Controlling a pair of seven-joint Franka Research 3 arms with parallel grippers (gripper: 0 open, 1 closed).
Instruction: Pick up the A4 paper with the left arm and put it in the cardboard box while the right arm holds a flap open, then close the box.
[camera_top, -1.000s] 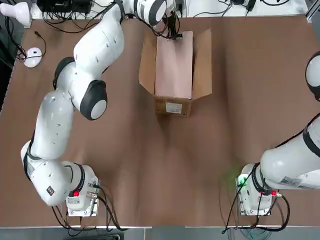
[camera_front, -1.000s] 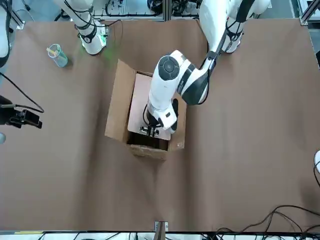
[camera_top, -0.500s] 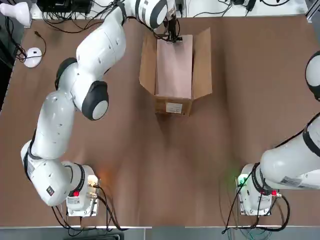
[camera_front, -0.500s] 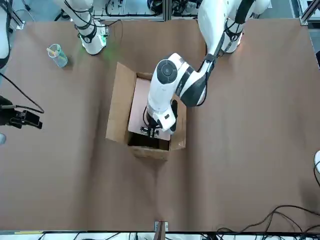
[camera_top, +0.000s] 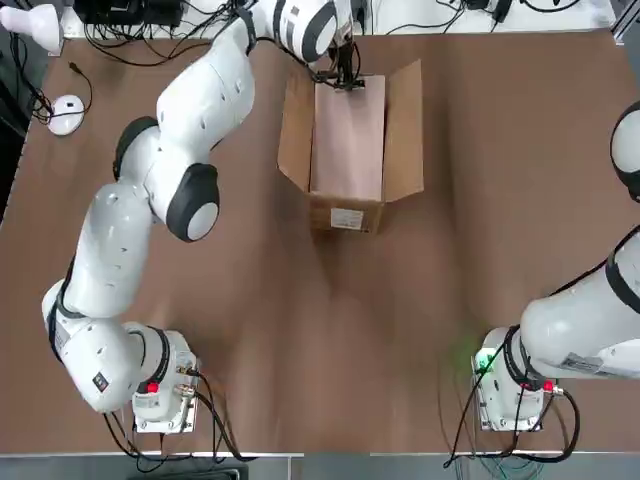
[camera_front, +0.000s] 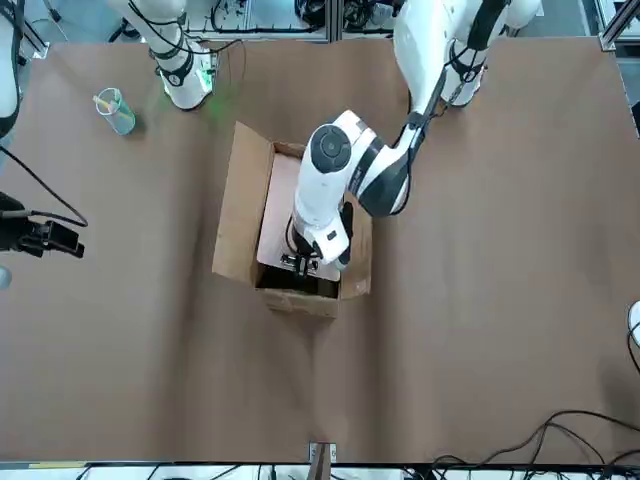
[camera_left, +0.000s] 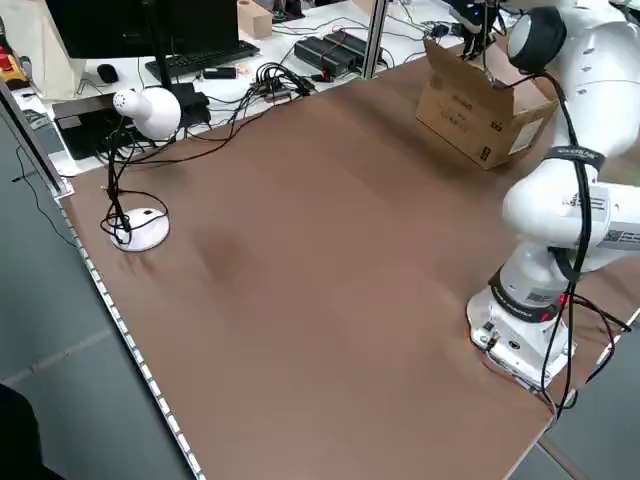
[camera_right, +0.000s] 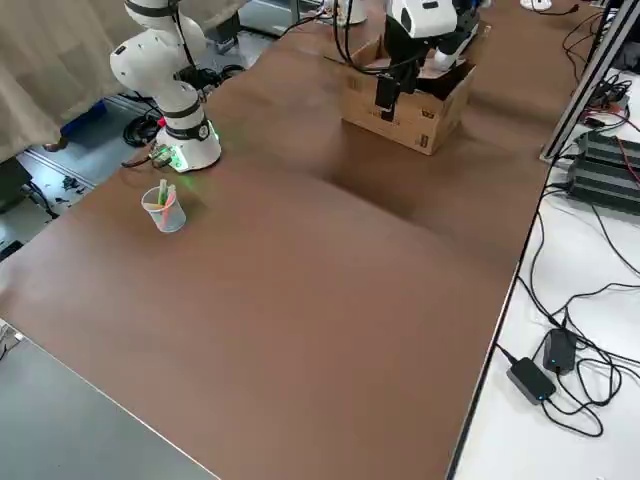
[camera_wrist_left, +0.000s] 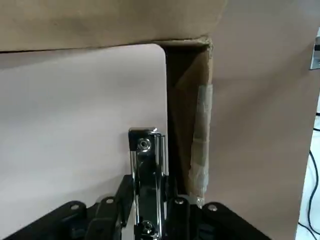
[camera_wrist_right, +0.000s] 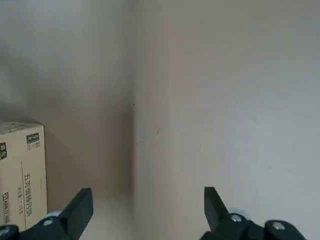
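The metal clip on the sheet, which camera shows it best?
The left wrist view: the clip fills its middle, between the left gripper's fingers. The front view shows it small; the top and side views don't show it clearly; the right wrist view lacks it.

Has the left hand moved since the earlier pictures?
Yes, slightly: in the top view the left hand now sits farther from the far edge of the table, toward the robot's bases.

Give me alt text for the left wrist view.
Black left gripper closed on the metal clip of a pale sheet, which lies in the opening of a cardboard box with clear tape along one edge.
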